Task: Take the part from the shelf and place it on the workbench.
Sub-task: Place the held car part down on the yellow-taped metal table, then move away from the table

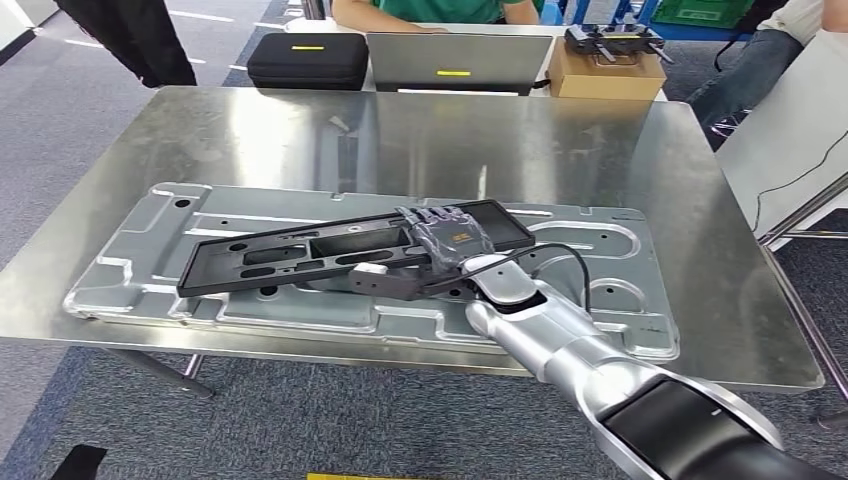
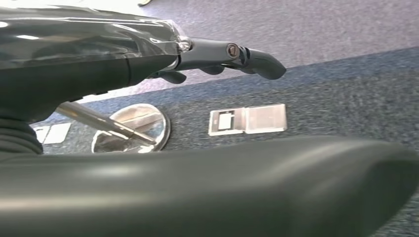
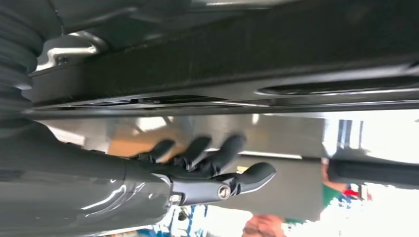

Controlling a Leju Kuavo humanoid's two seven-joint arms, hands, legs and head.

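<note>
The long black part (image 1: 330,252) lay tilted on a stamped metal panel (image 1: 150,260) that rested on the shiny surface (image 1: 600,150). The right hand (image 1: 447,240) gripped the part's right end, fingers on top and thumb beneath. The left hand (image 2: 232,57) (hanging over carpet) held nothing, fingers loosely apart.

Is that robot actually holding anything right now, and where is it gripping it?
It cannot be told for sure: the right hand lies on the black part near its right end, fingers spread. The left hand holds nothing.
</note>
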